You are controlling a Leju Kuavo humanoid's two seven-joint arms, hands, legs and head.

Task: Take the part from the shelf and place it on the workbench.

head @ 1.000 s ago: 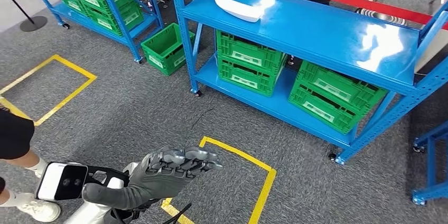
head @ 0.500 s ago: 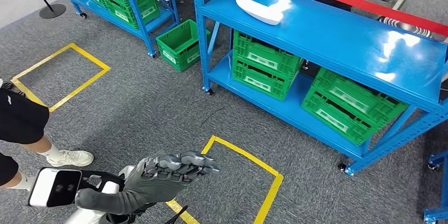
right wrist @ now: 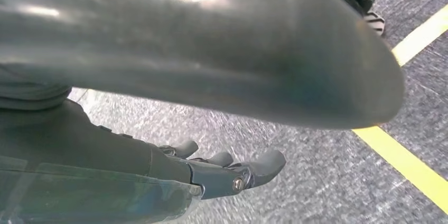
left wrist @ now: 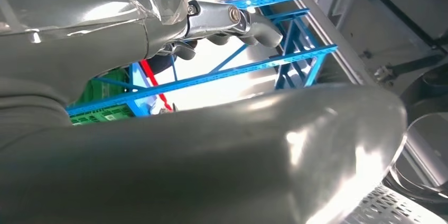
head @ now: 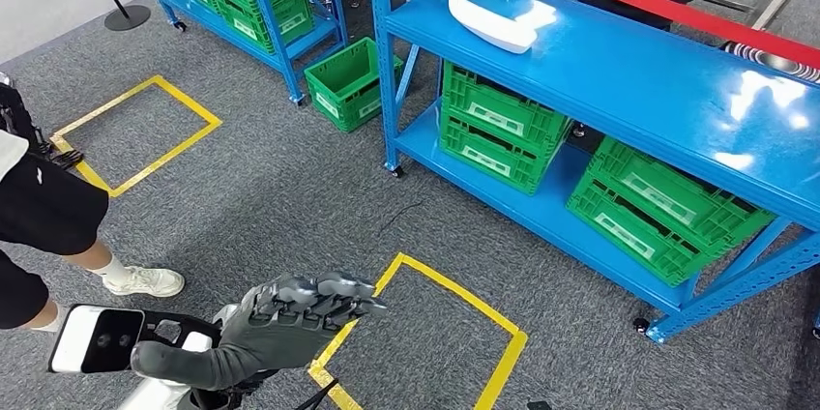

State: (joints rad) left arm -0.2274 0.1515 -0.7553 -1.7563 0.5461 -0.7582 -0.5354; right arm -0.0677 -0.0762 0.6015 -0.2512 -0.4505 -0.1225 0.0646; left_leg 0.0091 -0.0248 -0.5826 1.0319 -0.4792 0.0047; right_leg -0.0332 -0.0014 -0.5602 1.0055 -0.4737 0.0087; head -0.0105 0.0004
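Part (head: 491, 21), white and elongated, lies on the top level of the blue shelf (head: 619, 67), toward its far left end, well apart from both of your hands. Your left hand (head: 280, 323) is raised low in the head view, palm up, fingers stretched forward and slightly apart, holding nothing; it hovers over the grey carpet beside the yellow floor marking (head: 425, 333). Your left wrist view shows the same hand's fingers (left wrist: 232, 20) extended with nothing between them. Your right hand (right wrist: 222, 174) appears in its wrist view above the carpet, fingers loosely extended and apart, grasping nothing, with a yellow line (right wrist: 417, 168) close by. Green crates (head: 498, 125) sit on the shelf's lower level, and another crate (head: 350, 81) stands on the floor to its left. A person's leg and white shoe (head: 145, 281) are at your left.
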